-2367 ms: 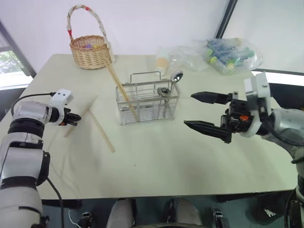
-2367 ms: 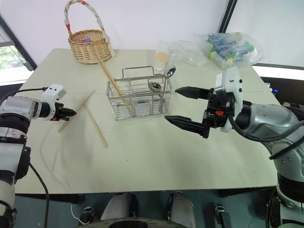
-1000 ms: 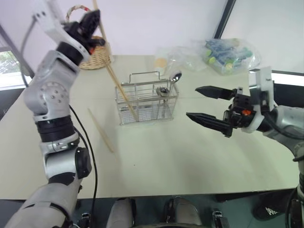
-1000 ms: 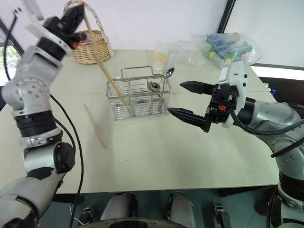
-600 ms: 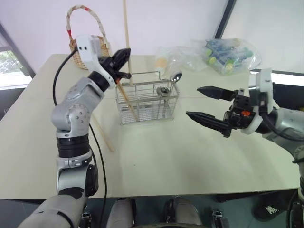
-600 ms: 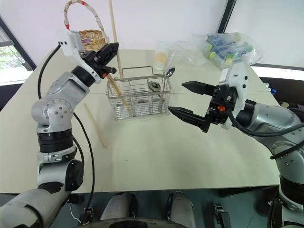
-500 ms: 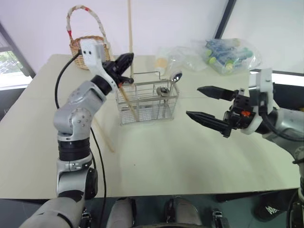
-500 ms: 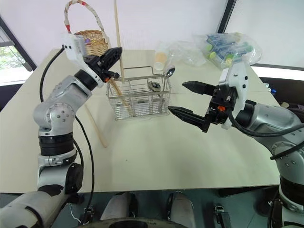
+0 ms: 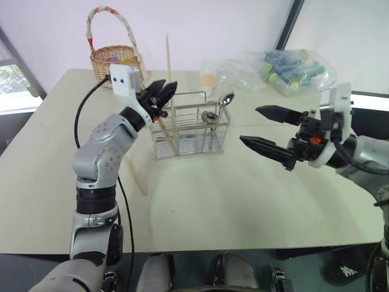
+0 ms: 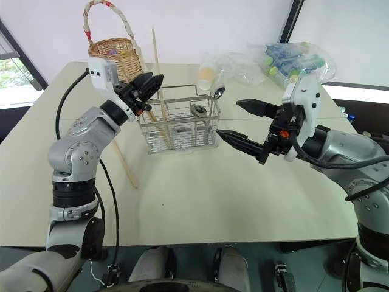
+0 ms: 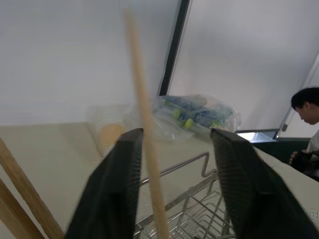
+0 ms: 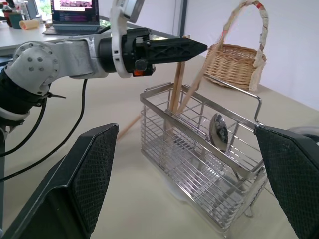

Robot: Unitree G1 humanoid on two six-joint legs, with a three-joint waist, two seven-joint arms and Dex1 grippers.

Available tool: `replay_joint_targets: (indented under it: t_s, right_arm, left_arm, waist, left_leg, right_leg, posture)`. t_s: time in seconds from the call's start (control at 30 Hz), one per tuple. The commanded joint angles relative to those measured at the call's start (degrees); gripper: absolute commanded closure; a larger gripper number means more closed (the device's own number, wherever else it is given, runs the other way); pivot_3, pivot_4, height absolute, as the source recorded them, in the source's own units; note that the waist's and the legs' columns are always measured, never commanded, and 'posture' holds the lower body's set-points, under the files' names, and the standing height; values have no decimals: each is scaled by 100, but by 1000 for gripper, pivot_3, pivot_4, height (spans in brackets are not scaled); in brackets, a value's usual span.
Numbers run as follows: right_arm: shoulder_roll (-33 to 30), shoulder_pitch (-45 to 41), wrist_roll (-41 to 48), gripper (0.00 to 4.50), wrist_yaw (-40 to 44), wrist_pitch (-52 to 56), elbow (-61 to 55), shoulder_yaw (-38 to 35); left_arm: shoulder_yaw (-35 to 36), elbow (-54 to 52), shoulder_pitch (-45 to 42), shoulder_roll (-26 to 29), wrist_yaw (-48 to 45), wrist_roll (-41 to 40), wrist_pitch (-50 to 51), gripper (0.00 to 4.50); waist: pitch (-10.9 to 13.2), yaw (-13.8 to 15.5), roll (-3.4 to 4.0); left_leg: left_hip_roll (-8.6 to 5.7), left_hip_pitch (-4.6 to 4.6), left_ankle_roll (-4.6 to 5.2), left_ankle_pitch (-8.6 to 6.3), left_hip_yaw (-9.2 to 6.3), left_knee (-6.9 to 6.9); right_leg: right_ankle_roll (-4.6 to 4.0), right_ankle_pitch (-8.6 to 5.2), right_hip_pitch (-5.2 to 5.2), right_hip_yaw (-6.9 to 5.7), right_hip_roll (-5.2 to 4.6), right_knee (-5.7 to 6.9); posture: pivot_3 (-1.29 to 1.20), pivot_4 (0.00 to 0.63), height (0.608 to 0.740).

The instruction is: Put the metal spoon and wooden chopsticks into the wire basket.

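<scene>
Meanwhile the wire basket (image 9: 188, 129) stood near the middle of the worktop (image 9: 255, 201), a little toward its far edge. The metal spoon (image 9: 214, 115) leaned inside the basket at its right end, its bowl poking above the rim. Two of the wooden chopsticks (image 9: 160, 126) leaned in the basket's left end, slanting up toward the far left corner. A third chopstick (image 9: 169, 76) stood nearly upright in the same end, rising well above the wire handle loop. A fourth chopstick (image 9: 135, 171) lay flat on the worktop, just left of the basket.

The left hand (image 9: 163, 95) hovered at the basket's upper left rim with its two black fingers (image 11: 112, 189) parted; in the left wrist view the upright chopstick passed between them, close to one finger, and whether it touched could not be told. The right hand (image 9: 264, 129) hung above the worktop to the right of the basket, well apart from it, fingers spread wide and holding nothing.

A round woven wicker basket (image 9: 115, 64) with a tall arched handle sat at the far left corner. Clear plastic bags (image 9: 292, 70) of small items lay along the far edge toward the right corner. A person (image 11: 306, 129) was visible beyond the worktop in the left wrist view.
</scene>
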Motion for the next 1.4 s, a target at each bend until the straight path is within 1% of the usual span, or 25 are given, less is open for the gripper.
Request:
replay_joint_targets:
  t_s: [0.03,0.07,0.2,0.27,0.37,0.43,0.53,0.6,0.7,0.73,0.77,0.9,1.03,1.2,1.33,1.4]
  right_arm:
    - [17,-160,12,0,3,-90,46,-36]
    - [19,-174,-1,0,10,-92,69,-20]
    - [23,-204,-9,0,32,-97,114,18]
    - [20,-238,-61,0,74,-127,156,64]
    - [25,-321,-109,0,126,-153,235,106]
    - [46,-364,-149,0,167,-178,277,141]
    - [78,-390,-220,0,229,-223,338,198]
    - [103,-416,-261,0,273,-237,369,237]
    - [130,-473,-293,0,328,-246,427,285]
    - [133,-494,-296,0,349,-240,440,302]
    - [135,-508,-299,0,363,-234,448,313]
    - [137,-557,-294,0,380,-200,451,341]
    - [144,-559,-241,0,334,-146,410,328]
    - [142,-436,-152,0,236,-73,278,244]
    - [175,-331,-37,0,63,-4,159,165]
    - [181,-327,32,0,-15,38,114,117]
  left_arm:
    - [101,-306,37,-16,34,-171,52,257]
    - [110,-319,45,-13,48,-185,67,36]
    - [139,-370,-18,76,113,-114,34,36]
    - [350,-242,-484,358,255,-74,131,36]
    - [990,403,-1441,765,912,-196,469,36]
    - [1251,961,-1970,1068,1367,-96,859,36]
    - [1391,1564,-2375,1346,1968,166,1458,36]
    - [1379,1906,-2469,1432,2446,401,2127,36]
    - [1525,2119,-2353,1241,3076,624,3218,36]
    - [1686,2153,-2263,1089,3321,714,3480,36]
    - [1807,2165,-2214,980,3485,794,3654,36]
    - [2356,2456,-2188,508,3906,1060,4353,36]
    - [2427,2957,-2160,205,4029,1340,4416,36]
    - [2484,3113,-1917,-150,4211,1715,4550,36]
    - [2266,3227,-1785,-403,4069,1867,4556,36]
    - [2169,3385,-1791,-443,4007,1944,4429,36]
  waist:
    - [0,-1,0]
    - [0,-1,0]
    - [0,1,0]
    - [4,-1,-4]
    - [24,0,-9]
    - [21,-15,-2]
    - [4,-11,26]
    - [4,1,26]
    - [14,9,6]
    - [15,7,4]
    - [14,4,2]
    - [22,-6,-17]
    - [21,1,-15]
    - [22,-1,-16]
    - [15,0,-5]
    - [11,4,1]
  left_leg:
    - [0,0,0,0,0,0]
    - [0,0,0,0,0,0]
    - [0,0,0,0,-1,1]
    - [0,1,0,0,-1,0]
    - [1,-5,2,0,-10,-1]
    - [0,-1,3,-1,-10,-9]
    - [-4,15,13,-6,0,-16]
    - [-7,17,14,-7,-1,-19]
    - [-8,5,10,-4,-11,-15]
    - [-8,0,2,0,-12,-10]
    - [-10,-3,-17,10,-11,-6]
    - [-12,-7,-21,12,-9,-6]
    - [-8,-3,-36,19,-11,-15]
    - [-7,-2,-43,22,-12,-8]
    - [-7,-2,-43,22,-12,-9]
    - [-7,-1,-44,22,-11,-10]
  right_leg:
    - [0,0,0,0,0,0]
    - [0,0,0,0,0,0]
    - [0,0,0,0,0,1]
    - [0,0,0,0,0,1]
    - [0,0,-4,-6,3,2]
    - [0,0,-2,-6,2,-3]
    - [4,-1,10,-6,1,-3]
    - [8,-3,11,-6,2,-2]
    - [10,-4,7,-6,5,1]
    - [10,-4,6,-7,4,3]
    - [11,-3,6,-7,3,5]
    - [16,0,5,-6,-2,2]
    - [15,-1,1,-6,-4,3]
    - [14,-1,1,-6,-9,1]
    - [13,-1,0,-5,-10,2]
    - [13,-1,0,-5,-10,2]
  posture:
    - [0,150,627]
    - [0,150,627]
    - [0,150,627]
    - [0,150,627]
    - [0,150,627]
    - [0,150,627]
    - [0,150,627]
    - [0,150,627]
    - [0,150,627]
    - [0,150,627]
    - [0,150,627]
    - [0,150,627]
    - [0,150,627]
    - [0,150,627]
    - [0,150,627]
    - [0,150,627]
